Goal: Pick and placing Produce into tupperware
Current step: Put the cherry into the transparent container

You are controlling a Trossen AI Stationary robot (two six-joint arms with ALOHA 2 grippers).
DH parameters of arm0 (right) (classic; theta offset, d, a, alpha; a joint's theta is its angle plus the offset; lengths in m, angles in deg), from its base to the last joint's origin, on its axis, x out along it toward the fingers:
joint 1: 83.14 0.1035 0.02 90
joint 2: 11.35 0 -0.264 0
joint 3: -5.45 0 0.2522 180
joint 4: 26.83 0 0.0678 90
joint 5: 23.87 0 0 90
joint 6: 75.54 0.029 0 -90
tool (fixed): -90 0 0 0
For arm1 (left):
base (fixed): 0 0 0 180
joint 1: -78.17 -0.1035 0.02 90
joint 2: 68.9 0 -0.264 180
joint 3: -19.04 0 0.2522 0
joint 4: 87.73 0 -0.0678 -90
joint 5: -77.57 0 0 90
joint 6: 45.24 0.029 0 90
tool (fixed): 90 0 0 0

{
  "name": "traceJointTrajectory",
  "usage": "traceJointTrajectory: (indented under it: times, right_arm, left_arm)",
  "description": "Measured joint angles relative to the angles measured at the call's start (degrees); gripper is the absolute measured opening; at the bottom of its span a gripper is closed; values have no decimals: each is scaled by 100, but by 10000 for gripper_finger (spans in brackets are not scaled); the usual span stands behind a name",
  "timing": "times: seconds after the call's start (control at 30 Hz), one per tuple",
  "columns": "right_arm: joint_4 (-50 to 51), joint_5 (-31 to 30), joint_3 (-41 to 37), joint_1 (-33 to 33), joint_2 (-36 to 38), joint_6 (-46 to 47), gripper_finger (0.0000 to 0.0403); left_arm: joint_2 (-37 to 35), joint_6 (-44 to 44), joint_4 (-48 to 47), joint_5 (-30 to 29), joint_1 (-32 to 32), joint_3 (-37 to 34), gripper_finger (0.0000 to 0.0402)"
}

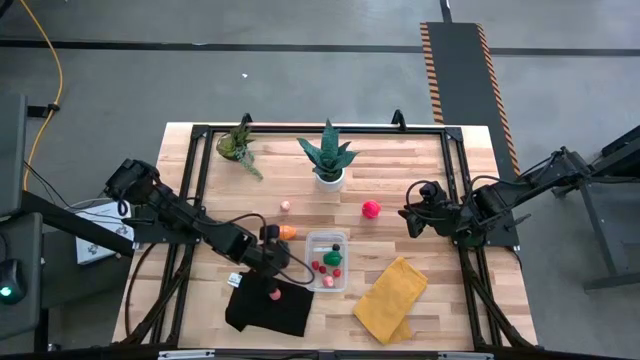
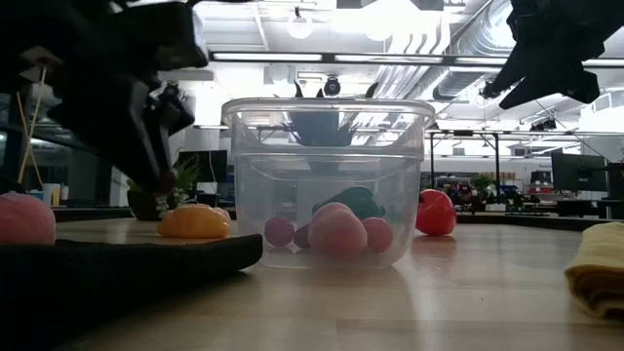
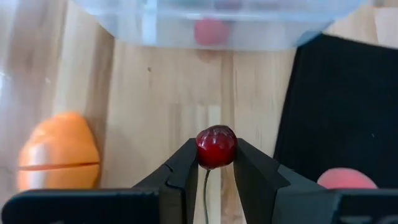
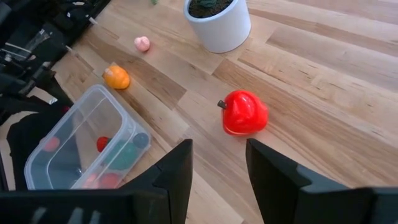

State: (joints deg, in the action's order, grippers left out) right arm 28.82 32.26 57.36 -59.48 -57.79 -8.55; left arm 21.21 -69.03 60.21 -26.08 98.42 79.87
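Note:
My left gripper (image 1: 268, 254) is shut on a small dark red cherry (image 3: 216, 147), just left of the clear tupperware (image 1: 328, 261), which has several small produce pieces inside. An orange piece (image 1: 288, 232) lies on the table beside the gripper. A pink piece (image 1: 273, 295) rests on the black cloth (image 1: 268, 308). A small pink piece (image 1: 285, 206) and a red pepper (image 1: 371, 209) lie farther back on the wood. My right gripper (image 4: 217, 168) hovers open above the table's right side, and the red pepper (image 4: 244, 112) lies beyond its fingers. My left gripper pinches the cherry's round body (image 3: 216, 155) between its two fingertips, one on each side. The fingers slant down from the table's left toward the tupperware. The cherry is lifted clear of the table, and its thin stem (image 3: 206, 186) runs back between the fingers.
Two potted plants (image 1: 328, 156) (image 1: 238, 146) stand at the far side. A yellow cloth (image 1: 392, 298) lies near the front right. The black cloth sits at the front, left of the tupperware. Bare wood lies between the pepper and the tupperware.

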Motion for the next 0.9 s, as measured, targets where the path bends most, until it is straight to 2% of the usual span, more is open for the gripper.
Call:
traceJointTrajectory:
  times: [0.43, 0.63, 0.9]
  right_arm:
    - [76, 0, 0, 0, 0, -140, 141]
    - [77, 0, 0, 0, 0, -168, 141]
    - [76, 0, 0, 0, 0, -196, 141]
  left_arm:
    - [-2, 20, -1252, -369, 0, 760, 83]
    - [-1, 110, -1530, -447, 0, 1043, 83]
    - [-2, 453, -1998, -863, -2, 1583, 83]
